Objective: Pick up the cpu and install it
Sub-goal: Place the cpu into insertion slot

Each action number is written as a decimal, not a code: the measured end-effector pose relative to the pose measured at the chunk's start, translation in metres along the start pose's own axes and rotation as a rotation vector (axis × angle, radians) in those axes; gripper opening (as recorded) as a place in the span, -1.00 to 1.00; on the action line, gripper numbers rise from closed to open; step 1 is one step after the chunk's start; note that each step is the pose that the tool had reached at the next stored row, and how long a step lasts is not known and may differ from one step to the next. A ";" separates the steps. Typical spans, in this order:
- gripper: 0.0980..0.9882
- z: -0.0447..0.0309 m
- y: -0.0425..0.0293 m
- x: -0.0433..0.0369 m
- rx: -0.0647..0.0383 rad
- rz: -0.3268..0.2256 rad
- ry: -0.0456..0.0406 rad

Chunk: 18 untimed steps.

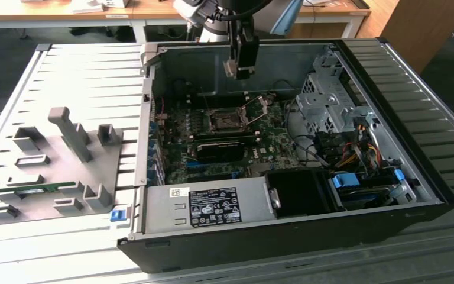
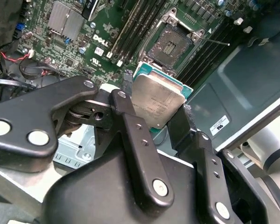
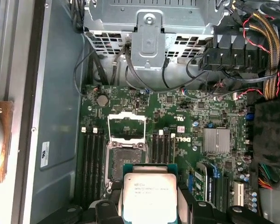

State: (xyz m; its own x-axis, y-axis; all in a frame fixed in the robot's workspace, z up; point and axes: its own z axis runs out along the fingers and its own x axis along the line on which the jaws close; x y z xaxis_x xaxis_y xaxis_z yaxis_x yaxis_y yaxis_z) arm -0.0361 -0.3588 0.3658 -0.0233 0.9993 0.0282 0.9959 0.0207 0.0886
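Clearance inside the computer case (image 1: pixel 290 234) was my first worry. The gripper (image 1: pixel 240 72) hung well above the motherboard (image 1: pixel 181 157), up by the far wall as the exterior view showed it. A descent off line could have knocked that wall or dragged the cables (image 1: pixel 310 145) beside the board.

Next, the socket (image 3: pixel 122 161) lay open with its hinged frame (image 3: pixel 126 125) raised, and I judged that frame could snag the chip on a skewed approach.

The jaws were closed onto the cpu (image 2: pixel 157 103), one finger (image 2: pixel 130 135) on each of two opposite edges. They held it in the air above the board, over the socket's near side in the first wrist view. With so thin an edge grip, a bump could have tilted or dropped it, and a tilted landing could have bent the socket's contacts.

Hidden from me were the cpu's underside, part of the socket behind it, and the pad contact itself. The cpu's lower edge was cut off in the first wrist view. The contacts and corner markings were too fine to make out.
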 end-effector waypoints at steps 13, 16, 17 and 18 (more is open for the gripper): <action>0.00 0.0148 -0.0015 0.0001 -0.001 0.004 0.0411; 0.00 0.0202 -0.0019 0.0009 -0.001 0.003 0.0371; 0.00 0.0221 -0.0021 0.0009 -0.001 0.003 0.0370; 0.00 0.0236 -0.0022 0.0010 -0.001 0.003 0.0369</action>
State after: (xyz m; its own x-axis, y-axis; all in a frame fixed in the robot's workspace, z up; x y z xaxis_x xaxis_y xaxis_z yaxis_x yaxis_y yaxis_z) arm -0.0363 -0.3571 0.3422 -0.0232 0.9976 0.0653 0.9958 0.0173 0.0894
